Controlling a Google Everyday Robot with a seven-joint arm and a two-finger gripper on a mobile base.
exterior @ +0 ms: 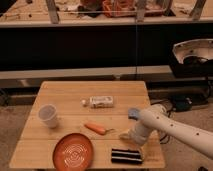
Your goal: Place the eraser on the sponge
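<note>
The eraser [126, 155], a flat black block with thin white stripes, lies near the table's front edge, right of centre. My gripper [126, 135] hangs just above and behind it on the end of the white arm that reaches in from the right. The light-blue sponge [133, 113] sits further back near the table's right edge, with the arm covering part of it. Nothing can be seen held in the gripper.
On the wooden table [65, 95] an orange carrot [95, 128] lies left of the gripper. An orange plate [73, 151] is at the front left, a white cup [48, 115] at the left, and a white printed bottle [101, 102] at the middle back.
</note>
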